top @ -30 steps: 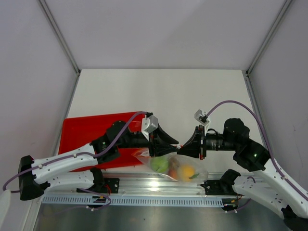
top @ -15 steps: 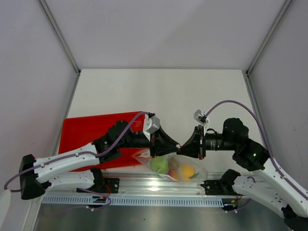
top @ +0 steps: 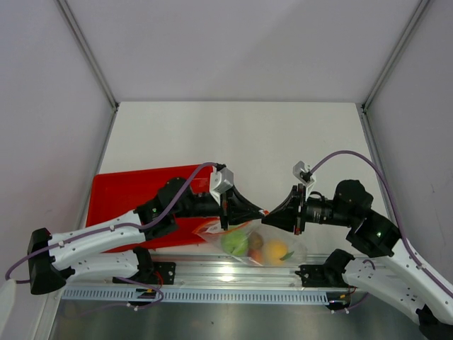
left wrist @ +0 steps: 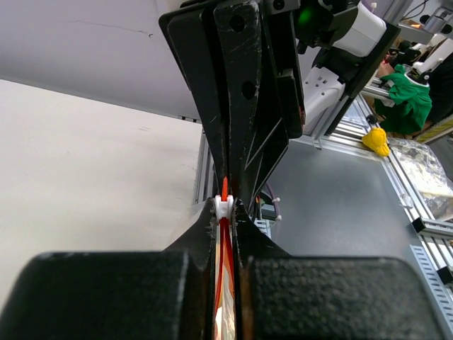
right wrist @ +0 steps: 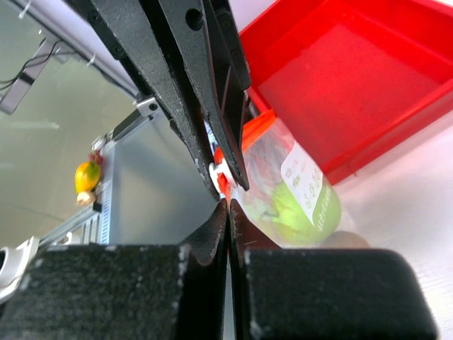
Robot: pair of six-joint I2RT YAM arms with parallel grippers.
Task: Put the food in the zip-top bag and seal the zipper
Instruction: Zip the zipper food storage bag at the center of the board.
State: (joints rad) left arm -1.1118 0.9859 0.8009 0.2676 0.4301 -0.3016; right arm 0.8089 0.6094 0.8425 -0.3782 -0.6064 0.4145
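The clear zip-top bag (top: 287,249) hangs between my two grippers above the table's near edge. Inside it are the green apple (top: 234,243), the yellow-orange fruit (top: 276,251), a small brown one (top: 256,240) and a bit of pink-orange peach (top: 253,254). My left gripper (top: 260,211) is shut on the red-orange zipper (left wrist: 225,262), with its white slider (left wrist: 224,206) at the fingertips. My right gripper (top: 270,214) is shut on the bag's top edge, tip to tip with the left. The right wrist view shows the apple (right wrist: 294,209) through the plastic.
The red tray (top: 127,191) lies on the table at the left, behind the left arm, and shows in the right wrist view (right wrist: 354,85). A metal rail (top: 212,273) runs along the near edge under the bag. White walls enclose the table.
The right wrist has shifted slightly to the right and tilted. The left gripper nudged right, then back. Both stay tip to tip on the bag's top edge.
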